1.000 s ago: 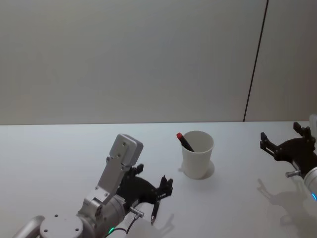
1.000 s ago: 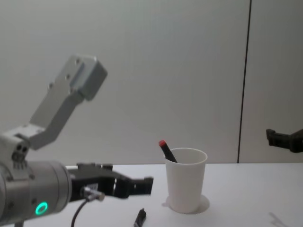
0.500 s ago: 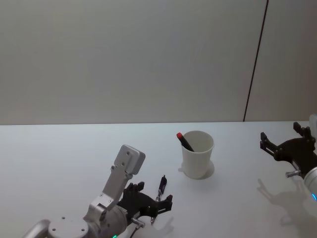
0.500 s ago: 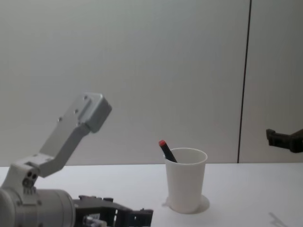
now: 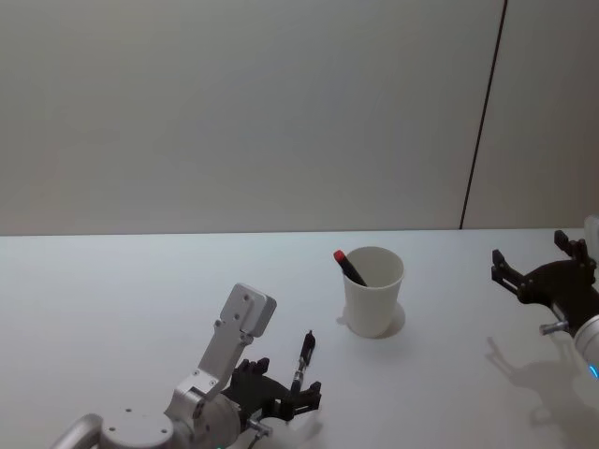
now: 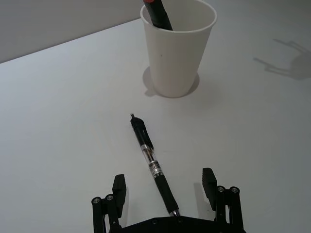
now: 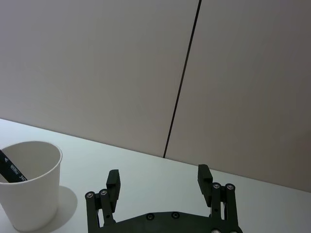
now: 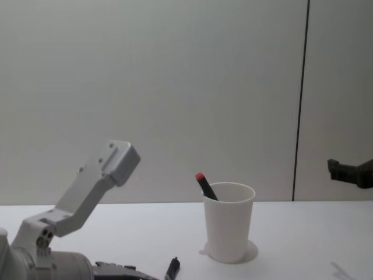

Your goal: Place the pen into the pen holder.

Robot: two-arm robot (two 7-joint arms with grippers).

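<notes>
Pen (image 6: 150, 162), slim, with a black rubber grip and clear barrel, lies flat on the smooth white tabletop (image 6: 58, 121) toward its near edge. Its tip faces the robot and its clicker end aims to the left of the pen holder (image 6: 177, 53), a tapered paper cup holding a red-capped marker (image 6: 158, 12). The left wrist view shows the left gripper (image 6: 164, 179) spread astride the grip, untouching. The right gripper (image 7: 158, 173) hangs spread near the right edge.

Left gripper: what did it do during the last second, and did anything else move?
The left gripper came down and drew back toward the robot; its open fingers now flank the near end of the pen without gripping it. The pen, the cup with the red-capped pen inside, and the open right gripper stayed put.
</notes>
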